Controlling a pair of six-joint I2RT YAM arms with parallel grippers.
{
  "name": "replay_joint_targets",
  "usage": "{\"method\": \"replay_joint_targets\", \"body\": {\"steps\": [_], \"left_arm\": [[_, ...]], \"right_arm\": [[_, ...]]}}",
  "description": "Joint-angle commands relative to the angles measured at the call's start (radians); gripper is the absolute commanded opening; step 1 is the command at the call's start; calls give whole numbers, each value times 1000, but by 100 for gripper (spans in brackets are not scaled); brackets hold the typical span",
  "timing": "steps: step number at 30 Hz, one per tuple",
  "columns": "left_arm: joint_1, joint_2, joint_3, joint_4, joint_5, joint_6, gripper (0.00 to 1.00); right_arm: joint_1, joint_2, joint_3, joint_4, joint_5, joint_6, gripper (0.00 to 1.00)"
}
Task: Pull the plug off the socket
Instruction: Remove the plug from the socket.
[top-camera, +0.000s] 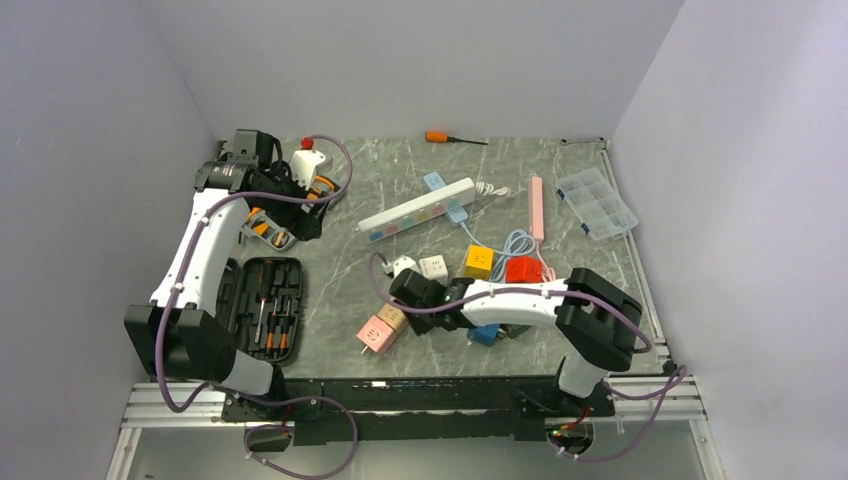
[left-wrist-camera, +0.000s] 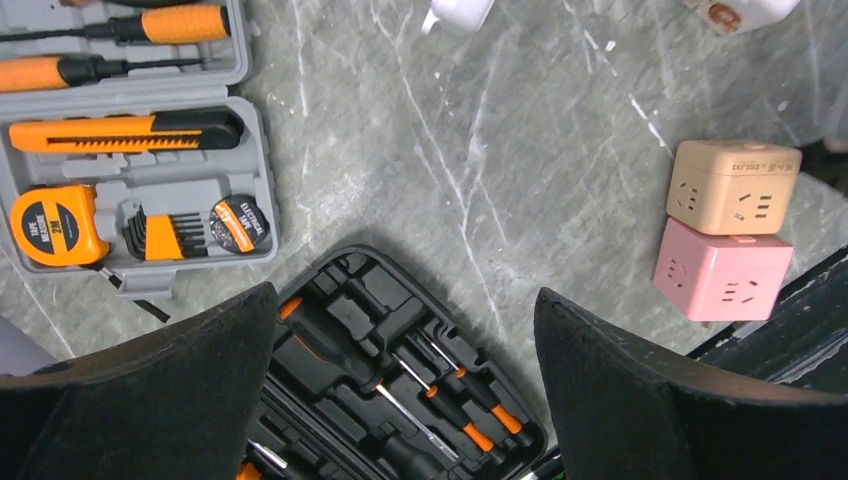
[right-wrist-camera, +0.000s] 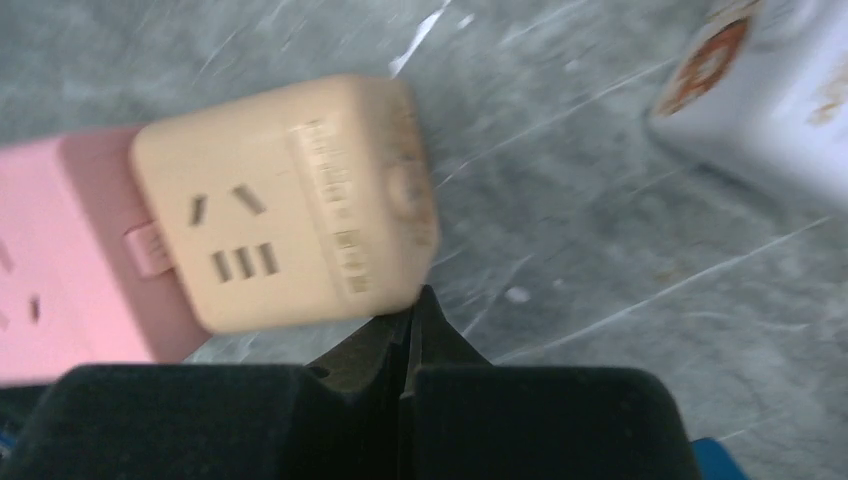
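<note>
Two cubes sit joined, prongs hidden: beige cube (right-wrist-camera: 285, 200) against pink cube (right-wrist-camera: 60, 260), both blurred. Beside them the right gripper (right-wrist-camera: 413, 300) is pressed together, empty; the left gripper (left-wrist-camera: 405, 300) gapes apart.

The table (top-camera: 340, 262) is dark grey marble with thin white veins. Near the middle are a pink cube (top-camera: 376, 333) and a tan cube (top-camera: 392, 316) with dark slots. Further right are a yellow cube (top-camera: 479, 261), a red cube (top-camera: 523, 269) and a blue cube (top-camera: 484, 335). The far strip (top-camera: 415, 209) is white with pastel sockets. The left case (top-camera: 262, 305) is black and its tools have orange handles.
</note>
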Motion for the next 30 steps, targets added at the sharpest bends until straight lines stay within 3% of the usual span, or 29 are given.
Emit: {"method": "replay_joint_targets", "body": {"steps": [1, 11, 15, 19, 24, 26, 29, 30], "left_arm": [[4, 13, 17, -16, -57, 31, 99], [44, -55, -25, 15, 22, 41, 99], [79, -47, 2, -5, 41, 51, 99], [104, -37, 9, -2, 20, 60, 99], [116, -42, -2, 5, 40, 60, 99], [117, -42, 4, -42, 80, 101, 100], [117, -58, -15, -44, 71, 129, 99], [118, -63, -21, -43, 63, 133, 99]], "right_arm": [[-64, 18, 81, 15, 32, -69, 0], [-110, 179, 273, 19, -67, -127, 4], [-115, 184, 292, -39, 31, -108, 5], [-128, 126, 297, -69, 124, -98, 13], [-127, 142, 497, -205, 191, -120, 20], [-128, 104, 501, -222, 176, -91, 17], [-127, 23, 400, -217, 150, -24, 0], [-123, -4, 357, -216, 147, -6, 0]]}}
